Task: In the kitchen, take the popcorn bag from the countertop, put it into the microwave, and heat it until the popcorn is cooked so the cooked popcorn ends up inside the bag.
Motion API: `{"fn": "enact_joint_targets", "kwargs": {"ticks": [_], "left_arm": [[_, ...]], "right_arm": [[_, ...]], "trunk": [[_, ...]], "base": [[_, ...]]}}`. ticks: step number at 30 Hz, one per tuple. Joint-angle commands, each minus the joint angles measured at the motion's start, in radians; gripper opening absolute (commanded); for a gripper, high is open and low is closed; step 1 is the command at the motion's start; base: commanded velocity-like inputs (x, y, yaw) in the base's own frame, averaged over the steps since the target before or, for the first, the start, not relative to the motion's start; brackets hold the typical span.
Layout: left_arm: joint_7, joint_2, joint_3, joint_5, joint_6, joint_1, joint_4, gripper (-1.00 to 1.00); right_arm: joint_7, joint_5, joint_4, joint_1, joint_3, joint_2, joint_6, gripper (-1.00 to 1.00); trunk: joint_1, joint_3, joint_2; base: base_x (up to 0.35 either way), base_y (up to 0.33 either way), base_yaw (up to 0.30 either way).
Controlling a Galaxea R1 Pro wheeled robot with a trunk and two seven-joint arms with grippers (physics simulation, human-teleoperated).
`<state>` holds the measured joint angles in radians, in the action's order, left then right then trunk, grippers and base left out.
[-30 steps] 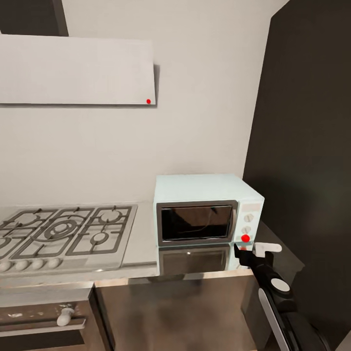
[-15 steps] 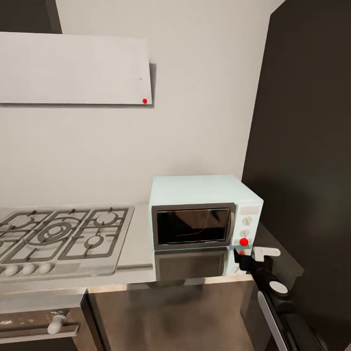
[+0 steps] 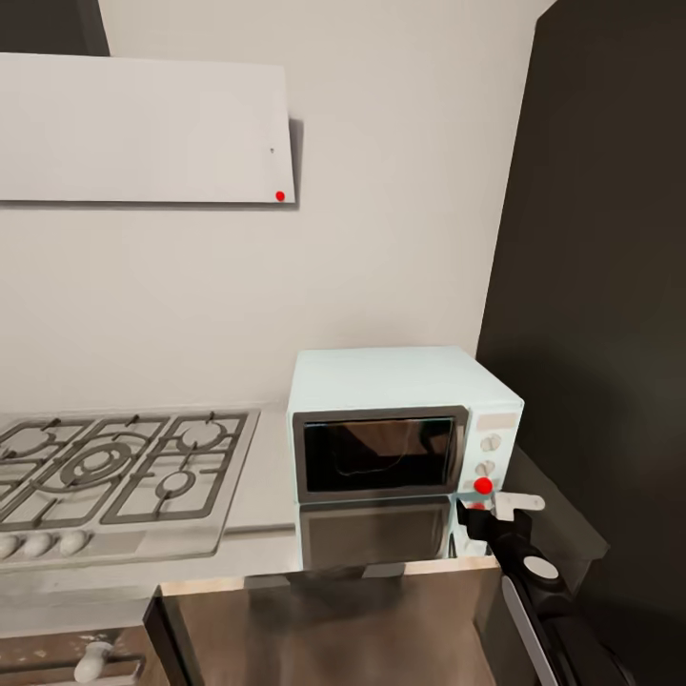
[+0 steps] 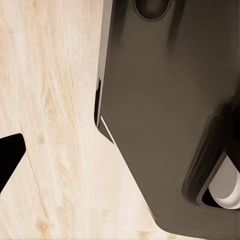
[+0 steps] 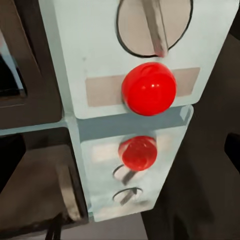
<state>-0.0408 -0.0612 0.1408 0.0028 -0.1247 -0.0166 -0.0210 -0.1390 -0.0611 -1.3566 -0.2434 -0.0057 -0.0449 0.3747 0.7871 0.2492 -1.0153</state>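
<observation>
Room, head view: I'm facing the kitchen's grey wall, with the white hood (image 3: 143,129) above, the gas hob (image 3: 114,467) on the countertop (image 3: 272,476) and a dark tall cabinet (image 3: 600,286) at the right.
Microwave, head view: the microwave (image 3: 400,424) sits in the corner with its door closed. I see no popcorn bag on the counter, so I judge it may already be inside, though the dark glass doesn't let me confirm.
Right arm, head view: my right gripper (image 3: 495,510) is held just in front of the red button (image 3: 483,485), presumably to start the heating. I cannot tell how far its fingers are apart, and I see nothing in it.
Change, head view: since a second ago the whole picture has slid, the hob moving left, so the camera has moved. The gripper remains by the button.
Left wrist view: wooden floor (image 4: 50,125) and the robot's dark body (image 4: 165,115).
Right wrist view: the button (image 5: 149,88) is close and centred below a white knob (image 5: 154,25), mirrored in the glossy countertop.
</observation>
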Motion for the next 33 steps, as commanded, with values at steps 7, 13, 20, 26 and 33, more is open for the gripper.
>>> {"fn": "enact_joint_targets", "kwargs": {"ticks": [7, 13, 20, 26, 33], "left_arm": [[-0.004, 0.000, 0.007, 0.000, -0.006, 0.000, -0.002, 1.00], [-0.004, 0.000, 0.007, 0.000, -0.006, 0.000, -0.002, 1.00], [-0.004, 0.000, 0.006, 0.000, -0.006, 0.000, -0.003, 1.00], [-0.004, 0.000, 0.006, 0.000, -0.006, 0.000, -0.002, 1.00], [-0.004, 0.000, 0.006, 0.000, -0.006, 0.000, -0.003, 1.00]], "right_arm": [[0.079, -0.006, 0.023, 0.001, -0.015, -0.047, 0.002, 1.00], [0.231, -0.006, 0.108, 0.000, -0.158, -0.096, 0.001, 1.00], [0.248, -0.005, 0.120, 0.000, -0.179, -0.101, -0.002, 1.00], [0.249, -0.005, 0.120, 0.000, -0.180, -0.101, -0.002, 1.00], [0.251, -0.005, 0.120, 0.000, -0.180, -0.101, -0.002, 1.00]], "trunk": [[0.000, 0.001, -0.001], [0.000, 0.001, -0.001], [0.000, 0.001, -0.001], [0.000, 0.001, -0.001], [0.000, 0.001, -0.001]], "base": [[0.019, -0.002, 0.000], [0.001, 0.000, 0.000], [0.000, 0.000, 0.000], [0.028, 0.000, 0.000], [0.220, 0.000, 0.000]]}}
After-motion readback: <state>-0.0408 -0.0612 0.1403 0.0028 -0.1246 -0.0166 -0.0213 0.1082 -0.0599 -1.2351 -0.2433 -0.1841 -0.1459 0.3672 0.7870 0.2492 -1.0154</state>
